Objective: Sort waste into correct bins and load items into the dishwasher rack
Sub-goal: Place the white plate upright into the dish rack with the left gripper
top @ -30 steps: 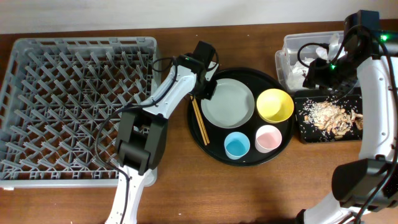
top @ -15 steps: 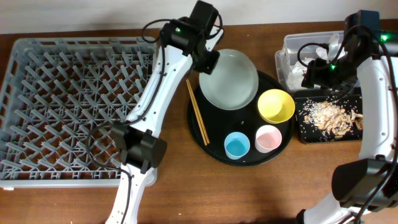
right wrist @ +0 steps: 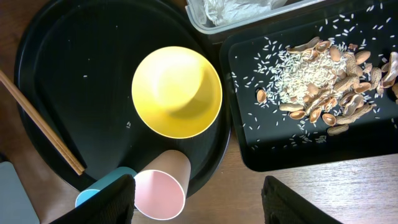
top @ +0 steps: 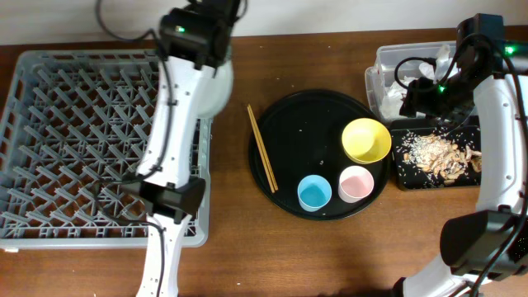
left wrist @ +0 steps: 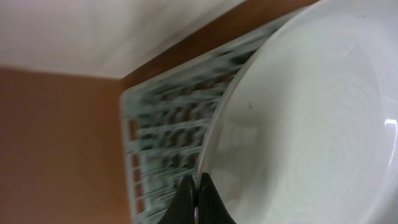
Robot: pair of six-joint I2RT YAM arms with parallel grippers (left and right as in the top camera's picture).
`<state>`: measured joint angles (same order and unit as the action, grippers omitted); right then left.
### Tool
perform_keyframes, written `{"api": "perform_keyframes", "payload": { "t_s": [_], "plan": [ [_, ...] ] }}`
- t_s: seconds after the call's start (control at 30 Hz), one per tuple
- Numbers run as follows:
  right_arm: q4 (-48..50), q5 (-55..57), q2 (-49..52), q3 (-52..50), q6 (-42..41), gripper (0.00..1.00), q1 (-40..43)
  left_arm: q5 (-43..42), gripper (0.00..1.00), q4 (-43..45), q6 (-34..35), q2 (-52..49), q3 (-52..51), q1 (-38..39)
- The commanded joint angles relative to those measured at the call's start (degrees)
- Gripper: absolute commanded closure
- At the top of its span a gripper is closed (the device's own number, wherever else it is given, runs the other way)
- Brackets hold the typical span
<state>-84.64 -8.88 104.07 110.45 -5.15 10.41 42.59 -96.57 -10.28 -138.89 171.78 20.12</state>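
- Got the left gripper (left wrist: 196,200) pinched shut on the rim of the pale plate (left wrist: 311,124), fingertips together right at the plate's lower edge in the wrist view.
- Holding that plate up in the air, tilted, over the far right edge of the dishwasher rack (top: 82,140), close to its far right corner. Mostly tucked under the left arm (top: 173,124) from overhead.
- Versus a second ago: plate lifted off the round black tray (top: 305,124) and carried left to the rack, left arm swung over along with it. Right arm (top: 495,107) parked in the same spot, everything else on the table (top: 247,256) unmoved.
- Right gripper (right wrist: 205,202) spread wide with nothing between the fingers, hanging by the near edge of the clear tub (top: 388,62), well apart from the plate.
- Clear tub at the table's far right corner: crumpled white napkins (top: 425,70) inside.
- Shallow black tray (top: 470,177) touching the tub's near side: loose heap of food scraps (top: 437,153), plus scattered grains.
- Round black tray: yellow bowl (top: 365,139) on the right side, blue cup (top: 314,193) and pink cup (top: 355,183) side by side at the near edge.
- Chopsticks (top: 262,148) along the round tray's left side, far tips poking out past the rim.
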Motion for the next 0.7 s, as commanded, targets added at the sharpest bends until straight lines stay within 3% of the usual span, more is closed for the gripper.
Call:
{"api": "perform_keyframes", "payload": {
  "t_s": [0.0, 0.1, 0.2, 0.27, 0.43, 0.47, 0.5, 0.67],
  "plan": [
    [-0.09, 0.55, -0.63, -0.31, 0.24, 0.34, 0.11, 9.73, 1.0, 0.11, -0.57, 3.93, 1.36, -5.97],
    [-0.28, 0.55, -0.63, -0.31, 0.22, 0.34, 0.11, 9.38, 1.0, 3.54, -1.92, 3.91, 1.36, -12.24],
    [-0.24, 0.55, -0.63, -0.31, 0.22, 0.33, 0.11, 1.38, 1.0, 8.63, -13.11, 3.91, 1.36, -16.5],
    [-0.26, 0.55, -0.63, -0.31, 0.22, 0.34, 0.11, -3.96, 1.0, 10.93, -16.5, 3.91, 0.0, -17.14],
    [-0.26, 0.5, -0.63, -0.31, 0.2, 0.33, 0.11, -3.82, 1.0, 16.26, -18.08, 3.91, -11.17, -15.34],
    [-0.28, 0.48, -0.63, -0.31, 0.17, 0.2, 0.11, -3.82, 1.0, 17.25, -18.08, 3.91, -12.68, -14.99],
    [-0.42, 0.46, -0.63, -0.31, 0.15, 0.14, 0.11, -3.82, 1.0, 18.36, -18.03, 3.91, -13.31, -14.75],
    [-0.98, 0.28, -0.63, -0.31, 0.17, 0.1, 0.11, -3.63, 1.0, 19.21, -15.93, 4.35, -13.35, -12.68]
  ]
}}
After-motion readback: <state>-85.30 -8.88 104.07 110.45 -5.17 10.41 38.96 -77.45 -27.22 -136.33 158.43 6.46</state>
